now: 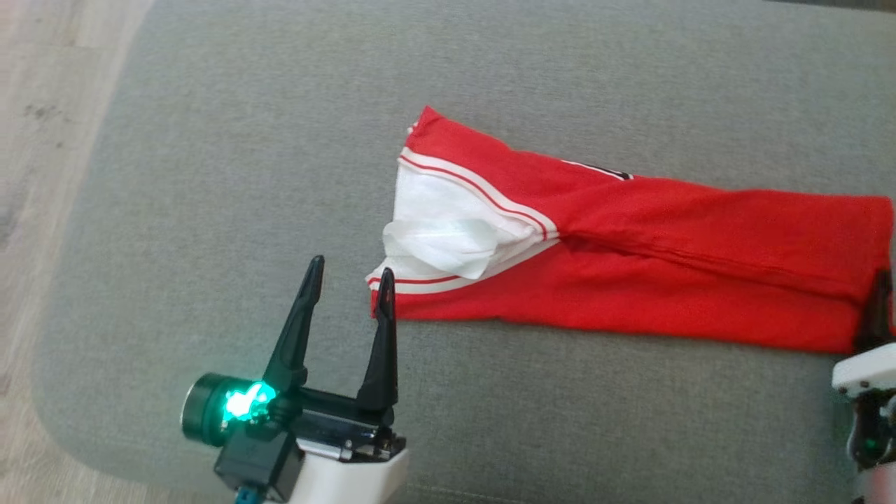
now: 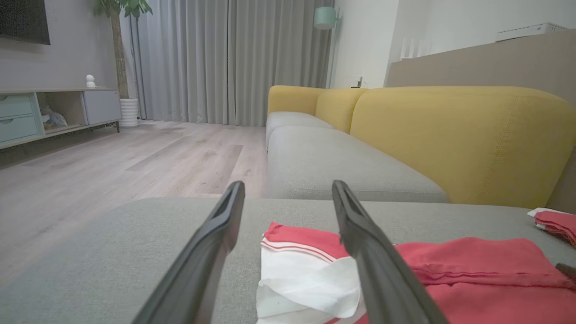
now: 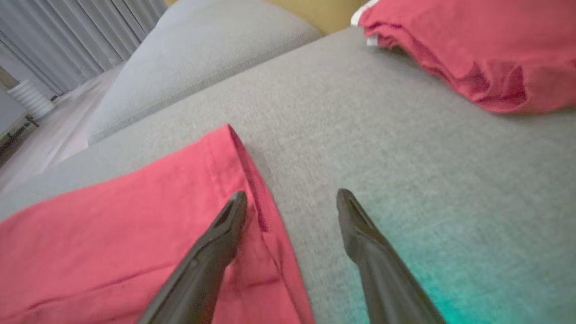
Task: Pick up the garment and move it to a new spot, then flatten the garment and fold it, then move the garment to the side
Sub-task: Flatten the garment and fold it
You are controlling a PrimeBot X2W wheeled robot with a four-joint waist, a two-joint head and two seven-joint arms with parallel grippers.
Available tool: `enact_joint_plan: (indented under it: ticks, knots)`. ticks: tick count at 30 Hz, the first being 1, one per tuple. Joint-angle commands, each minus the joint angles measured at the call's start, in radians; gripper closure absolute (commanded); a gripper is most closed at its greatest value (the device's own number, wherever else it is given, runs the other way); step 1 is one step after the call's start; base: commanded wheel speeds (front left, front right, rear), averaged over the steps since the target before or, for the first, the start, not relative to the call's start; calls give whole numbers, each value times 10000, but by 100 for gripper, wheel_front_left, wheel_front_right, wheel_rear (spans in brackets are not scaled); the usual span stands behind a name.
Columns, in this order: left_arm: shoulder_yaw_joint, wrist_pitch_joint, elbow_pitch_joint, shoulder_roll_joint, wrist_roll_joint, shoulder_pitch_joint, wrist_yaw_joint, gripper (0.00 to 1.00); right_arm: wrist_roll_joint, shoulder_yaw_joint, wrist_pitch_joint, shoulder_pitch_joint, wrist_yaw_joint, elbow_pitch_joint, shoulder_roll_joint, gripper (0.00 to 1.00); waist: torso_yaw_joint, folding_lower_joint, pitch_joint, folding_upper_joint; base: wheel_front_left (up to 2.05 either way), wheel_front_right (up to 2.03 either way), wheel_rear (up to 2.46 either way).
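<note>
Left tool (image 1: 352,266) agape — garment (image 1: 630,259) lies folded.

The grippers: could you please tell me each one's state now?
Left gripper: open, holding nothing.
Right gripper: open, holding nothing.

Grey upholstered seat (image 1: 490,70) across the middle of the head view, pale wood floor (image 1: 42,140) down the left edge. In the left wrist view, grey pleated curtains (image 2: 225,58) at upper centre, potted tree (image 2: 119,67) and low cabinet (image 2: 54,112) at left, mustard sofa backs (image 2: 450,135) at right. Teal lamp shade (image 2: 325,17) at top centre beside a white wall (image 2: 369,40).
</note>
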Motion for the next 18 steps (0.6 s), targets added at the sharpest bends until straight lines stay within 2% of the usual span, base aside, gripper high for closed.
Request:
enact_joint_plan:
  ticks: [1, 3, 4, 5, 6, 12, 18]
  knots:
    - [509, -50, -404, -145, 171, 41, -125, 0, -159, 134, 105, -114, -7, -31, -114, 0, 137, 0, -53, -1, 0, 0, 0]
    - [791, -50, -436, -301, 357, 164, -350, 0, -315, 178, 387, -29, -7, 316, 32, 2, 172, 0, -73, -1, 0, 0, 0]
    - [871, -50, -436, -345, 401, 200, -423, 0, -348, 224, 462, 15, -7, 382, 78, 24, 172, 0, -83, -1, 0, 0, 0]
    - [947, -50, -428, -385, 446, 232, -494, 0, -344, 287, 529, 54, -7, 427, 121, 67, 166, 0, -95, -1, 0, 0, 0]
    - [1021, -50, -418, -422, 484, 264, -556, 0, -331, 369, 577, 91, -7, 454, 154, 100, 151, 0, -111, -1, 0, 0, 0]
    - [1340, -51, -377, -595, 652, 378, -850, 0, -207, 802, 649, 195, -7, 271, 37, 100, -7, 0, -187, -1, 0, 0, 0]
    - [1600, -51, -357, -675, 758, 447, -1047, 0, -418, 377, 412, 21, -7, -133, -719, 100, -299, 0, -324, -1, 0, 0, 0]
